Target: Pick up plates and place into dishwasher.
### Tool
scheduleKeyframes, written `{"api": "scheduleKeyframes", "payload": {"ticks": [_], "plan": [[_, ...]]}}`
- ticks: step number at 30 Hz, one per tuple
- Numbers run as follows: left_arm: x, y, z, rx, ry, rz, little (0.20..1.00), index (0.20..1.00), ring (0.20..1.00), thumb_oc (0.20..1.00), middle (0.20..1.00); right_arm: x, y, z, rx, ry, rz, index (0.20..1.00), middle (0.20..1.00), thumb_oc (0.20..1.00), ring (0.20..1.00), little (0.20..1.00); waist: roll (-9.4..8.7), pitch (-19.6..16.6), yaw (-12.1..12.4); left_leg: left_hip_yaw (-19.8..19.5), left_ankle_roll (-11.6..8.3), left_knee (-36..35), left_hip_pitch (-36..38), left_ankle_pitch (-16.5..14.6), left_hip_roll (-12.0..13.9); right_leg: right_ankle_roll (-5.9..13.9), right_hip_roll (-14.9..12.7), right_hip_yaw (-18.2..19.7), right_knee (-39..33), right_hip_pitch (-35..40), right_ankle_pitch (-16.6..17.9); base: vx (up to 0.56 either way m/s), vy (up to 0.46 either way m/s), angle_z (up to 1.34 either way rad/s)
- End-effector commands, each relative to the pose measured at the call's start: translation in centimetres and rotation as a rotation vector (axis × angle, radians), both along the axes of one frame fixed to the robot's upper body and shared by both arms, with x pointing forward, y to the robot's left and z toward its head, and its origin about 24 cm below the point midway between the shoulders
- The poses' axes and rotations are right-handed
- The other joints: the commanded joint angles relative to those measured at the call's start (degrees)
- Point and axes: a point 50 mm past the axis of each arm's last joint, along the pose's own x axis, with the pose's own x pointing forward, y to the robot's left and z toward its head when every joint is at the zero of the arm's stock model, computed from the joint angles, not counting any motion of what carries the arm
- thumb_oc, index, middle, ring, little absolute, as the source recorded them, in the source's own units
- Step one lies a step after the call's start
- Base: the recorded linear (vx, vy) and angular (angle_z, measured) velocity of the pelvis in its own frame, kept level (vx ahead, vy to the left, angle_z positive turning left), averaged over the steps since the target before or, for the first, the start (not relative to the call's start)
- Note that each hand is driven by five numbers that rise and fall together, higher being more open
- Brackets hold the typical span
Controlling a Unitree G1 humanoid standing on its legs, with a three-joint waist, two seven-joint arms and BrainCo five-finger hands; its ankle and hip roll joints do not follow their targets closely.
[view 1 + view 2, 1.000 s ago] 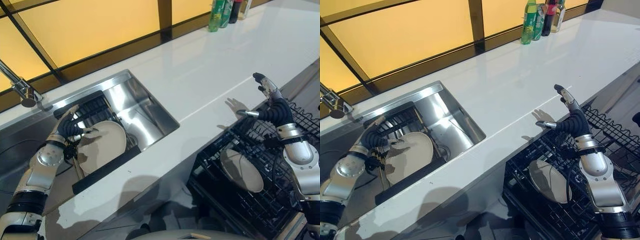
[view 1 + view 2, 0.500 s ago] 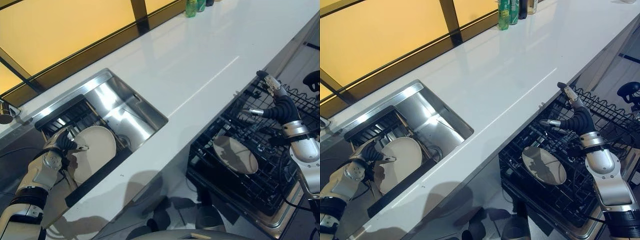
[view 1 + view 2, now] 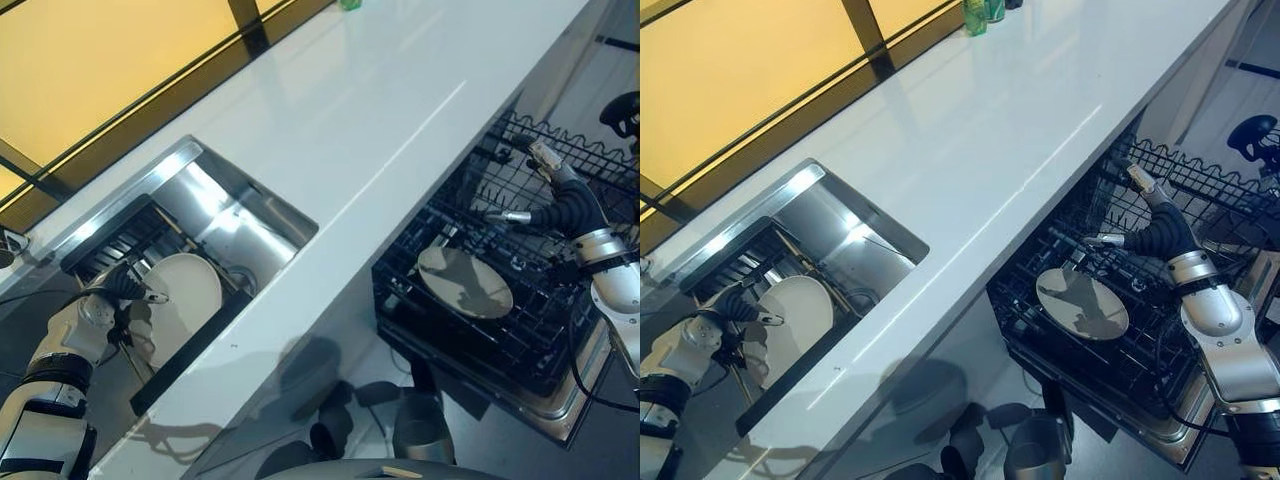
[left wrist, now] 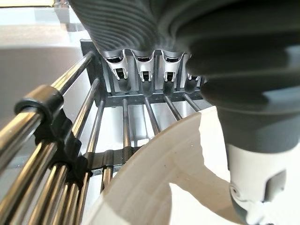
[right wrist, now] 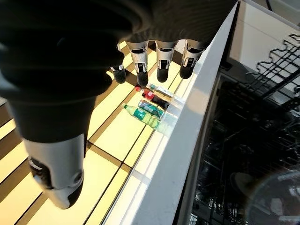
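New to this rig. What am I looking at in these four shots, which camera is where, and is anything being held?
It is a humanoid robot with two silver-fingered hands, loading plates into a dishwasher. Two pictures come from a stereo camera on its head, looking down at a white countertop. The other two come from cameras on each wrist, looking along that hand.

The left hand is in the sink, its thumb across the face of a white plate on a dish rack. Its fingers do not grip the plate. The right hand hovers open over the black dishwasher rack, holding nothing. One plate in the rack sits tilted. Bottles stand at the counter's far end.
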Motion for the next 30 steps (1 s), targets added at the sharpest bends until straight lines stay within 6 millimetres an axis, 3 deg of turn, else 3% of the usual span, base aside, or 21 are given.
{"api": "scheduleKeyframes", "payload": {"ticks": [1,5,8,13,22,23,24,25,30], "plan": [[-0.6,0.8,0.1,-0.148,0.015,0.015,1.0,1.0,1.0,1.0,1.0,-0.1,1.4,3.3,0.002,-0.15,0.069,1.0,1.0,1.0,1.0,1.0,-2.06,-1.79,0.84,-0.14,2.67,6.14,-7.01,-0.56,-1.1,0.24,-3.54,1.76,11.55,-1.43,-6.48,-0.02,0.014,-0.03],[0.0,-2.7,-1.2,-0.465,0.096,-0.163,1.0,1.0,1.0,1.0,1.0,-0.1,1.3,3.2,-0.001,-0.149,0.062,1.0,1.0,1.0,1.0,1.0,-1.33,-1.86,1.47,-0.37,2.8,5.82,-6.47,-0.59,-1.1,0.32,-3.84,0.95,11.92,-1.12,-6.79,0.0,0.0,0.0],[-0.8,-4.0,-2.3,-0.515,0.25,-0.252,1.0,1.0,1.0,1.0,1.0,-0.1,1.0,3.3,-0.013,-0.147,0.058,1.0,1.0,1.0,1.0,1.0,-0.21,-1.95,1.7,-0.7,2.82,5.28,-5.87,-0.43,-1.31,0.42,-3.96,0.61,12.17,-0.85,-6.82,0.0,0.027,0.0],[-2.1,-4.5,-2.6,-0.628,0.407,-0.325,1.0,1.0,1.0,1.0,1.0,-0.3,0.7,3.5,-0.017,-0.137,0.057,1.0,1.0,1.0,1.0,1.0,1.11,-2.48,1.88,-1.33,2.86,4.16,-4.87,-0.2,-1.69,0.51,-3.81,0.21,12.13,-0.15,-7.37,0.0,0.011,0.01],[-2.1,-6.1,-1.3,-0.773,0.463,-0.476,1.0,1.0,1.0,1.0,1.0,-0.5,0.4,3.2,-0.017,-0.117,0.051,1.0,1.0,1.0,1.0,1.0,2.72,-3.73,2.27,-2.25,2.94,1.7,-3.39,0.35,-2.32,0.54,-3.3,-0.8,12.11,0.72,-8.55,-0.01,0.001,0.0],[-2.0,-6.3,-1.0,-0.782,0.462,-0.5,0.812,0.812,0.812,0.812,0.812,-0.5,0.4,3.1,-0.017,-0.116,0.05,1.0,1.0,1.0,1.0,1.0,2.87,-3.77,2.35,-2.31,2.94,1.65,-3.33,0.36,-2.36,0.5,-3.26,-0.92,12.11,0.77,-8.69,-0.02,-0.006,0.07],[-1.9,-6.6,-0.7,-0.781,0.447,-0.516,0.413,0.413,0.413,0.413,0.413,-0.5,0.3,3.0,-0.016,-0.114,0.051,1.0,1.0,1.0,1.0,1.0,3.01,-3.8,2.44,-2.4,2.95,1.6,-3.26,0.35,-2.4,0.48,-3.22,-1.0,12.12,0.83,-8.76,-0.02,-0.009,0.1],[-1.8,-6.8,-0.5,-0.78,0.437,-0.528,0.2,0.2,0.2,0.2,0.2,-0.5,0.3,2.9,-0.016,-0.114,0.05,1.0,1.0,1.0,1.0,1.0,3.09,-3.85,2.55,-2.5,2.96,1.56,-3.23,0.35,-2.45,0.48,-3.22,-1.1,12.1,0.9,-8.83,-0.03,-0.014,0.13],[-1.6,-7.1,0.6,-0.744,0.414,-0.58,0.2,0.2,0.2,0.2,0.2,-0.5,0.2,2.8,-0.005,-0.115,0.045,1.0,1.0,1.0,1.0,1.0,3.21,-4.31,3.24,-2.99,2.94,1.32,-3.19,0.42,-2.6,0.45,-3.17,-1.93,11.93,1.33,-9.09,-0.02,-0.014,0.05]]}}
